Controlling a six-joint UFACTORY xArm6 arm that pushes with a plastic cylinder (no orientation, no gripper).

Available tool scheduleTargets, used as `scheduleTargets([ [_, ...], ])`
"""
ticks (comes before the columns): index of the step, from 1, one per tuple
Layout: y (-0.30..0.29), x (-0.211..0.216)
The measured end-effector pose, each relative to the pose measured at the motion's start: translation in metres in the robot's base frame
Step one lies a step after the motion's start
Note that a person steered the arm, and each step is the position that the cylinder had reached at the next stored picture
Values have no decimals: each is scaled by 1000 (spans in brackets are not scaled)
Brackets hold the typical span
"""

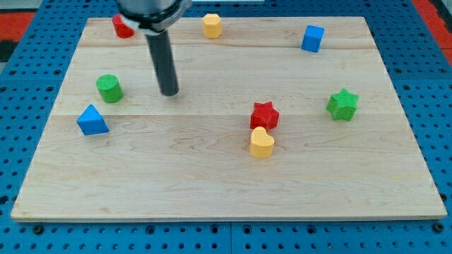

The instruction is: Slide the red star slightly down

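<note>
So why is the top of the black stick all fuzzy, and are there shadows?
Camera view: the whole rod is blurred by its motion, my tip included; light is soft and even, with faint shadows under the red star and yellow heart.

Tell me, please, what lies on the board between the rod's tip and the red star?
Nothing: in the camera view, the wood between my tip and the red star is bare. The yellow heart sits just below the star, off that line.
</note>
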State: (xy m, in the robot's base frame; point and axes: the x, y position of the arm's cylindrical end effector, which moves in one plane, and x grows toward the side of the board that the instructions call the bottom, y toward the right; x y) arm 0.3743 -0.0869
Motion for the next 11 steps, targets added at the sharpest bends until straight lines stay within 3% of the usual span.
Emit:
scheduleTargets([
  [9, 46, 10],
  [11, 90, 32],
])
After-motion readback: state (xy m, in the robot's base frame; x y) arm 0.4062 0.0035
